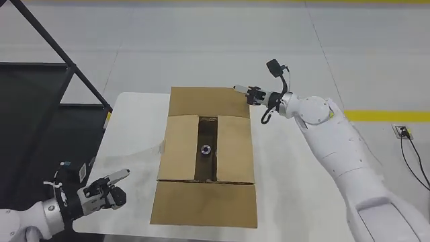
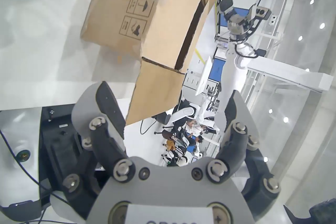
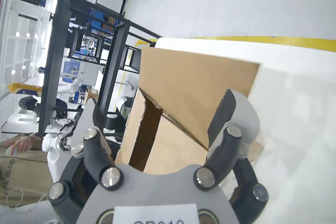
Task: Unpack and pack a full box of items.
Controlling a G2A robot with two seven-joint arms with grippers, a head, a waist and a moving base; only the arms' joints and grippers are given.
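- Evidently, the box [image 1: 235, 149] is set in the middle of the bench [image 1: 134, 128], lengthwise away from the robot, so that it can be reached by an arm from either side.
- The far and near end flaps are folded outward and laid flat, while the two long side flaps are folded nearly shut over the top, with a dark slot between them.
- Through that slot a small round item [image 1: 205, 150] is seen inside the box; whatever else is packed there is hidden by the side flaps.
- The right gripper [image 1: 250, 93] is held just beside the far right corner of the box, by the far flap's edge, with its jaws parted and nothing between them. It is judged to be placed there so that the far flap can be folded up over the box.
- The left gripper [image 1: 111, 191] is held low near the bench's near left corner, well apart from the box, its jaws likewise parted and empty, presumably on its way to the near end flap.
- The box is judged to be partway through being closed, since the side flaps are folded in and the end flaps come next.
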